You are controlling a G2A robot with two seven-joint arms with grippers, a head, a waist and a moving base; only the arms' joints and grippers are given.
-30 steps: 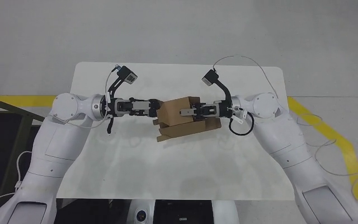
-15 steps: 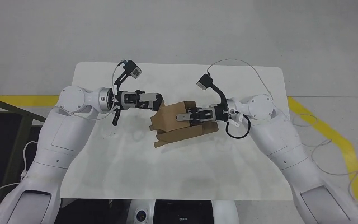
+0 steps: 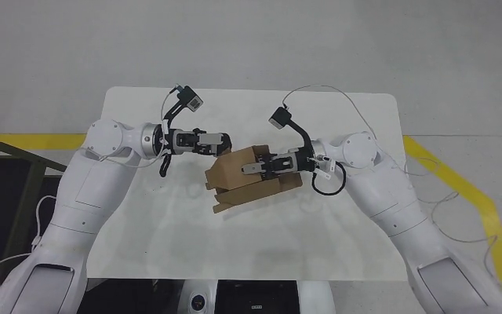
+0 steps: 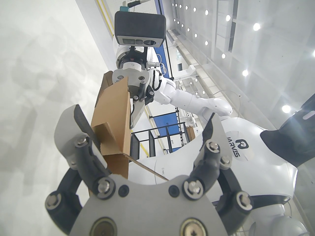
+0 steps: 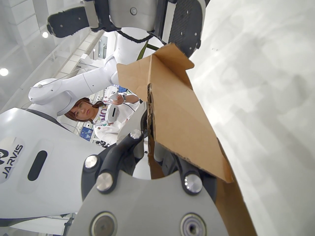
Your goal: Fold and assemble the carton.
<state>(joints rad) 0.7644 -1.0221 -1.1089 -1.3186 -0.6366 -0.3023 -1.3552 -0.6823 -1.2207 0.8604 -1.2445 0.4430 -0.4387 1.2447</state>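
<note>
The left hand (image 3: 226,142) is being held wide open at the nearest corner of the half-folded carton (image 3: 235,174), apparently ready to press a flap; the carton is being steadied over the middle of the table (image 3: 157,228), one panel being clamped in the right hand (image 3: 252,167).

The carton (image 3: 235,177) is over the middle of the table (image 3: 157,228), between my two arms. My left gripper (image 3: 226,142) is at its far left corner, one finger touching a flap. My right gripper (image 3: 249,168) is at its right side, a carton wall between its fingers
</note>
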